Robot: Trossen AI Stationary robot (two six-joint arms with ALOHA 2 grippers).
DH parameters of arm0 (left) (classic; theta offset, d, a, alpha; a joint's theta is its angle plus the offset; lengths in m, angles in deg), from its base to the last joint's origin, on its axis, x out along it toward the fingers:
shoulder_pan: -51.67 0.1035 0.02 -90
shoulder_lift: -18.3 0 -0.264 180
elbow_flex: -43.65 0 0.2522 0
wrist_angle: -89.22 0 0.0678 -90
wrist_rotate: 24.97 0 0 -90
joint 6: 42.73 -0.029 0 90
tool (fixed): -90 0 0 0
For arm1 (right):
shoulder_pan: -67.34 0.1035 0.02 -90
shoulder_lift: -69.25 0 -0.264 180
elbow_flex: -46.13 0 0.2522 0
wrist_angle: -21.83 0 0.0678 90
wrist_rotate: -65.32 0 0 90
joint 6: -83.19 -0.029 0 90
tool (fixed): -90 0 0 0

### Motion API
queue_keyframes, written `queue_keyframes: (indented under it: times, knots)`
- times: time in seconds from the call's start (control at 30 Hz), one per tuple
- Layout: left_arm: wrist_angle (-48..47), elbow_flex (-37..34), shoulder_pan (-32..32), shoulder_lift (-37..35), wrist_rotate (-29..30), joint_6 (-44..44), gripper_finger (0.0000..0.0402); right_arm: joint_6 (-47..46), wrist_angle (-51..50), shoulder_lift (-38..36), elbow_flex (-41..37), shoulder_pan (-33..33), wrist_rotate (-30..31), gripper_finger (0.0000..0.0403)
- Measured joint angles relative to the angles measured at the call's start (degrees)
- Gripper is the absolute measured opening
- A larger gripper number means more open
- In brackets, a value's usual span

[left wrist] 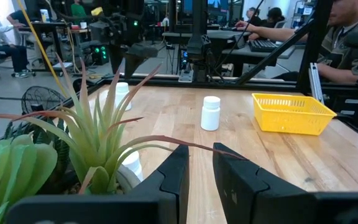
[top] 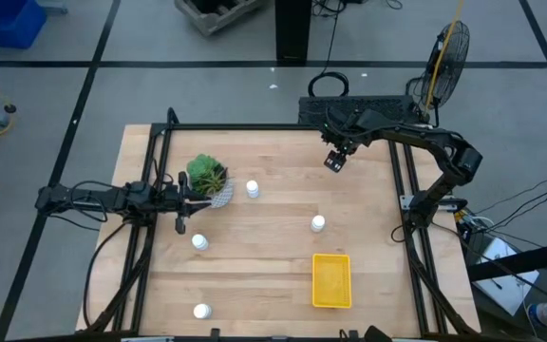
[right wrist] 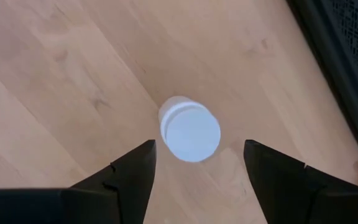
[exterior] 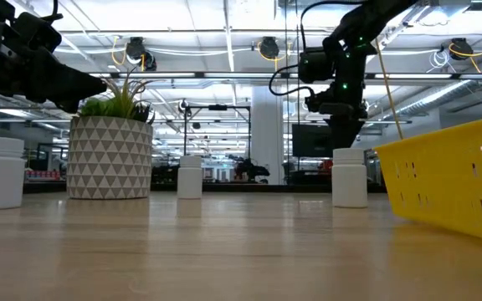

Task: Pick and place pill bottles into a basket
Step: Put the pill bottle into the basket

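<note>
The right gripper (right wrist: 194,165) is hanging with fingers spread above an upright pill bottle (right wrist: 189,129), empty, and descending off-centre could be tipping it over.

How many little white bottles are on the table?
5. One bottle stands right of the plant, one above the yellow basket, one below the plant, one near the bottom edge, and one sits under the open right gripper, hidden from above.

No legible writing

No text, label, brand, number or sign can be read on anything in these views.
</note>
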Motion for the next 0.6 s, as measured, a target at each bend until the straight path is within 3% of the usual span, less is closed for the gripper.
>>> queue_keyframes:
  times: [0.6]
  knots:
    - [0.0,0.0,0.0,0.0,0.0,0.2,0.0076,-0.4,6.4,0.0,-5.0,0.0,-0.4,0.0238]
